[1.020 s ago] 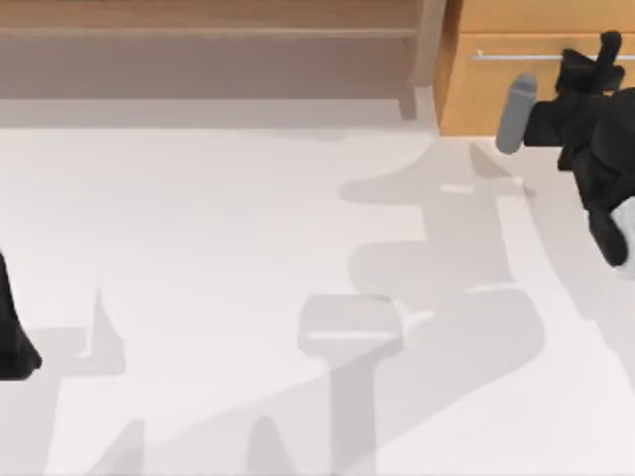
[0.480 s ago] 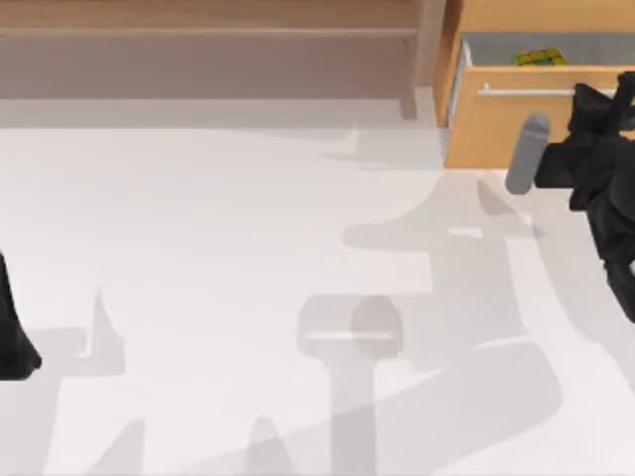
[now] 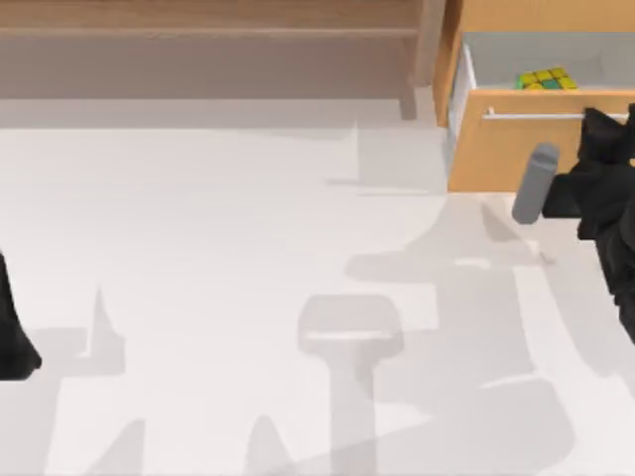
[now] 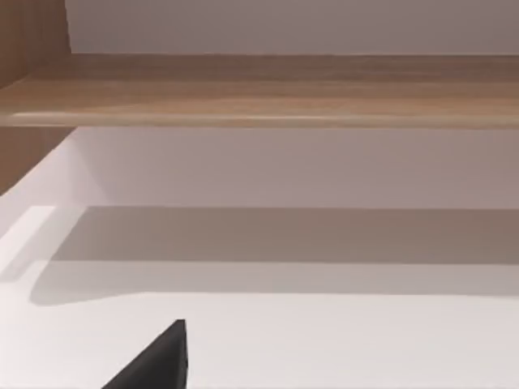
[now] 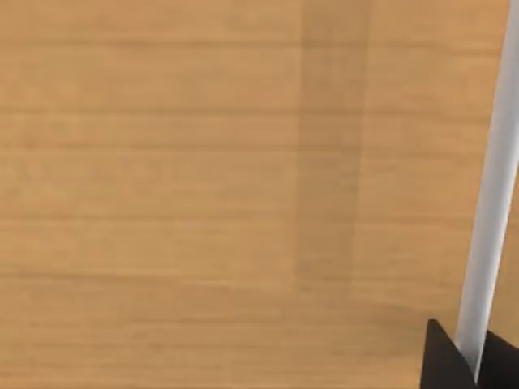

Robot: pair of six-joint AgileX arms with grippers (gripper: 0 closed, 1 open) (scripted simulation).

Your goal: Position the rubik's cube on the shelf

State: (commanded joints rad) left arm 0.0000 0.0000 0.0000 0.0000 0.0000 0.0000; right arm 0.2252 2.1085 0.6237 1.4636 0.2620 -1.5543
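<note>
right claw (image 3: 605,124) clenched on the drawer's bar handle (image 3: 541,116); rubik's cube (image 3: 546,79) lies inside, drawer front edge overhanging bare table (image 3: 248,248).

A small rubik's cube (image 3: 545,79), yellow and green on top, sits inside an open drawer at the far right. The long light-brown wooden shelf (image 3: 208,20) spans the far left, bare.

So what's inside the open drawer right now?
The rubik's cube lies in the drawer near its front panel. The picture's edge cuts off the drawer's right end, so anything there is hidden.
</note>
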